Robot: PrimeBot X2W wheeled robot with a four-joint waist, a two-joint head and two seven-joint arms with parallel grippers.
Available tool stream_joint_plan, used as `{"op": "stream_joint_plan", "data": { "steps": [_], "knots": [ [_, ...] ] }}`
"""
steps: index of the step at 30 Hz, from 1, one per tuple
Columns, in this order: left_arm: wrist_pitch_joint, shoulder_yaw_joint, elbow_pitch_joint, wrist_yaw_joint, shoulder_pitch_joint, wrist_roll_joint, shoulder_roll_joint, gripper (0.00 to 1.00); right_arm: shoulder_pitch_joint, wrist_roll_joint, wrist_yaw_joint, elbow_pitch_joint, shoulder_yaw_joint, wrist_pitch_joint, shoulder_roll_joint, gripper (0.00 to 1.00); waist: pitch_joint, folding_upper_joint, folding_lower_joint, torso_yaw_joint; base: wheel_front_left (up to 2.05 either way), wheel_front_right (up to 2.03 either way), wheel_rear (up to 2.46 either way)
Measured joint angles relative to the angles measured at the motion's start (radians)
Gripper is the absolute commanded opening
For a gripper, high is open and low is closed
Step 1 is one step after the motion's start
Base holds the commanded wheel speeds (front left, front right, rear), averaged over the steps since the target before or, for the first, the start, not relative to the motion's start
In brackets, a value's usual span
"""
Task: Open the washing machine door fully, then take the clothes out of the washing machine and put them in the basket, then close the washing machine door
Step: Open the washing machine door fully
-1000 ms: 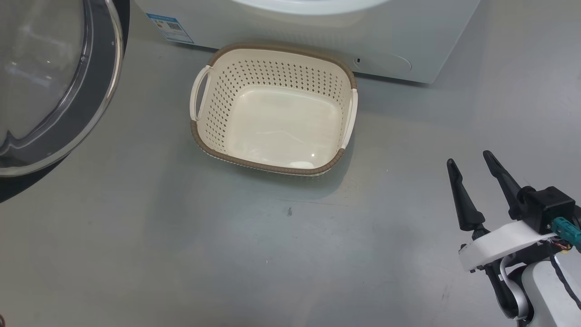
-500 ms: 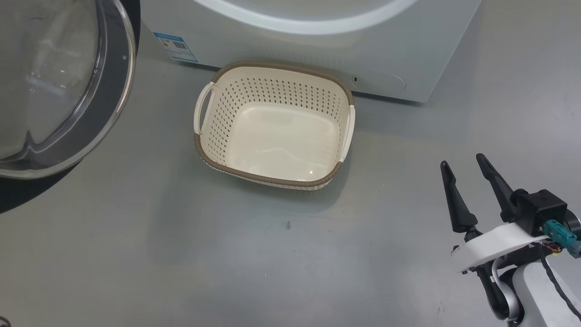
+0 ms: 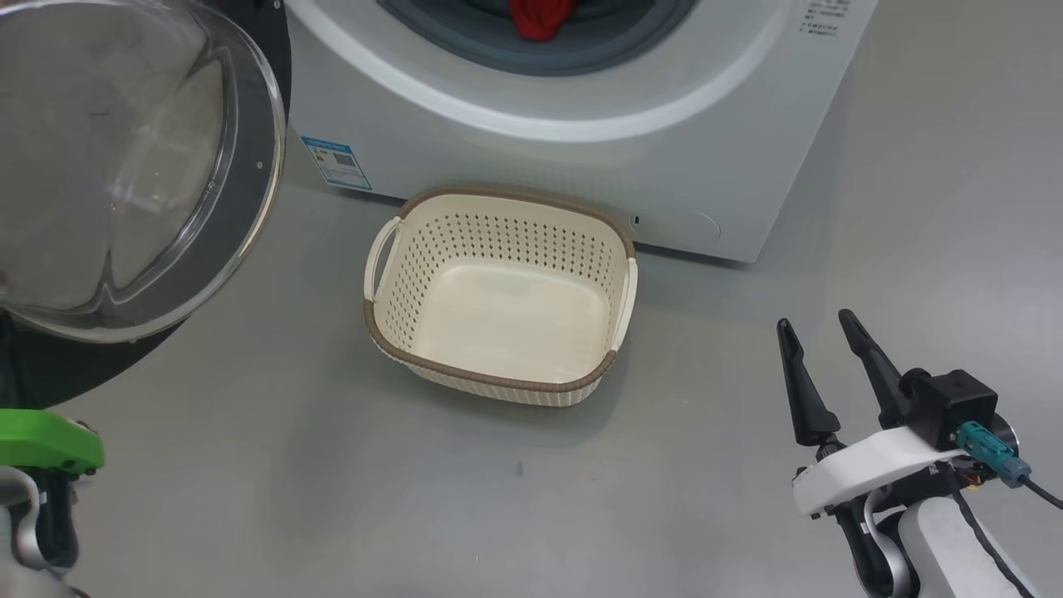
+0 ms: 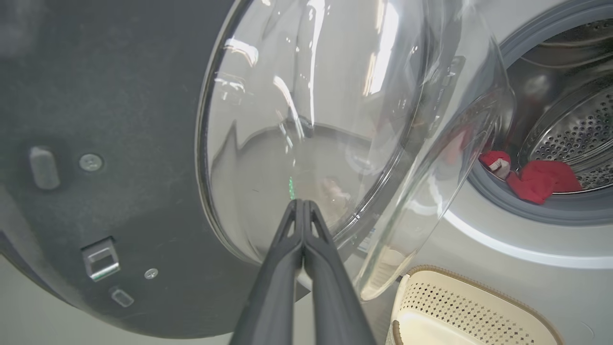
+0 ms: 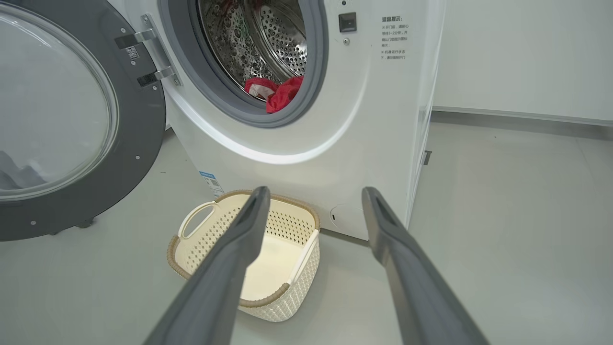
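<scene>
grey floor (image 3: 249, 482) flanks the basket (image 3: 498, 384); left gripper (image 4: 302, 204) pinched closed beside the door (image 4: 306, 110), right gripper (image 3: 814, 321) spread, empty.

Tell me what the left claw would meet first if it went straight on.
Most likely the washing machine door: the shut left claw aims at its clear glass bowl; the gap is hard to judge.
</scene>
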Motion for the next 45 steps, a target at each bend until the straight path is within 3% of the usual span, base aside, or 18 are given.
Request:
{"op": "stream_joint_plan", "data": {
  "steps": [11, 23, 35, 45],
  "knots": [
    [0.000, -0.062, -0.078, -0.017, 0.094, 0.059, -0.031, 0.00, 0.023, 0.035, 0.000, 0.032, -0.008, -0.023, 0.041, 1.00, -0.119, 0.0000, 0.0000, -0.029, 0.00, 0.00, 0.00],
    [0.000, -0.121, -0.177, -0.026, 0.183, 0.083, -0.095, 0.00, 0.041, 0.035, -0.003, 0.039, -0.022, -0.034, 0.047, 1.00, -0.192, 0.0001, 0.0000, -0.107, 0.00, 0.00, 0.00],
    [0.000, -0.181, -0.256, -0.027, 0.254, 0.119, -0.161, 0.00, 0.060, 0.035, -0.004, 0.034, -0.027, -0.035, 0.047, 1.00, -0.221, 0.0001, 0.0000, -0.182, 0.00, 0.00, 0.00],
    [0.000, -0.202, -0.293, -0.027, 0.268, 0.137, -0.191, 0.00, 0.065, 0.034, -0.012, 0.020, -0.036, -0.043, 0.044, 1.00, -0.206, 0.0001, 0.0000, -0.200, 0.00, 0.00, 0.00]
  ]
}}
